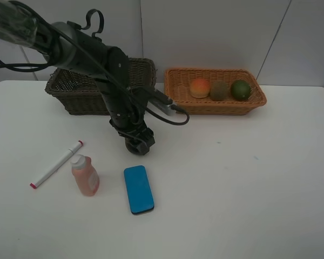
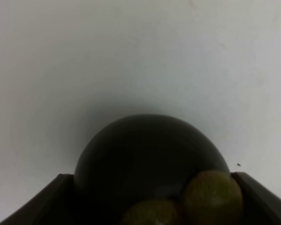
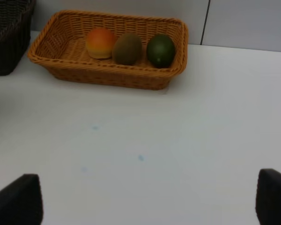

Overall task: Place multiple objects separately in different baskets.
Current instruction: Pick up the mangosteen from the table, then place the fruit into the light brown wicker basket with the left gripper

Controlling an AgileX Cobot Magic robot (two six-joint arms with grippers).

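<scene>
The dark mangosteen [image 2: 145, 154] fills the gap between my left gripper's fingers [image 2: 47, 201], which are shut on it. That left gripper [image 1: 139, 141] is down at the table in front of the dark brown basket [image 1: 70, 86]. The light orange basket [image 1: 216, 105] holds the orange-red fruit [image 1: 200, 87], brown kiwi [image 1: 219, 90] and green fruit [image 1: 240, 89]. On the table lie the white marker [image 1: 56, 164], pink bottle [image 1: 85, 175] and blue block [image 1: 138, 189]. My right gripper [image 3: 145, 187] stands open over bare table, facing the light basket [image 3: 107, 77].
A white wall stands right behind both baskets. The left arm's cable loops out toward the light basket's near left corner. The dark basket [image 3: 7, 42] shows at the edge of the right wrist view.
</scene>
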